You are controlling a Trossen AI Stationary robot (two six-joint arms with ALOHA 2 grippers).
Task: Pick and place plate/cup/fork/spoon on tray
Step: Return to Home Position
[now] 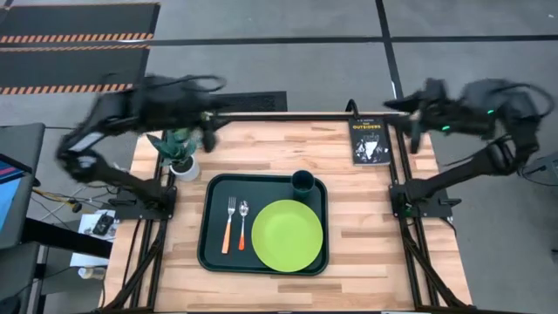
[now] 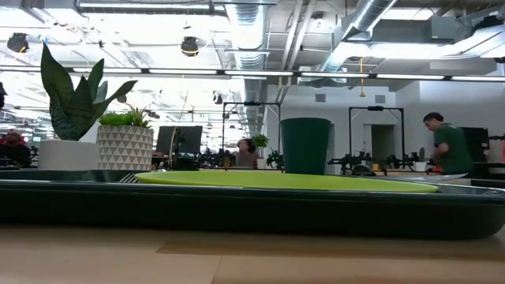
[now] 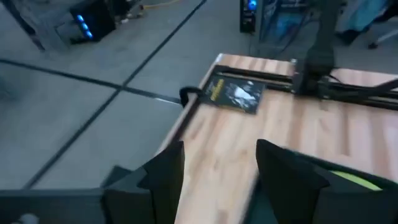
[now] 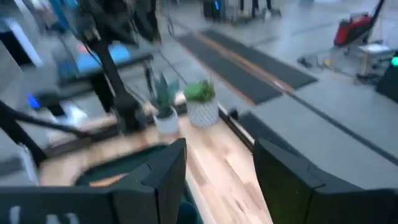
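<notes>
Dark green rectangular tray holds lime-green round plate, dark green cup, orange-handled fork and spoon. My left gripper and right gripper empty, fingers apart, raised at far edge. White potted plants, black book nearby.

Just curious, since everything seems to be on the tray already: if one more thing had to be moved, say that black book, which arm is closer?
Probably the right: its pincer hangs open by the black book. The left pincer, also open, is across the table near the plants.
</notes>
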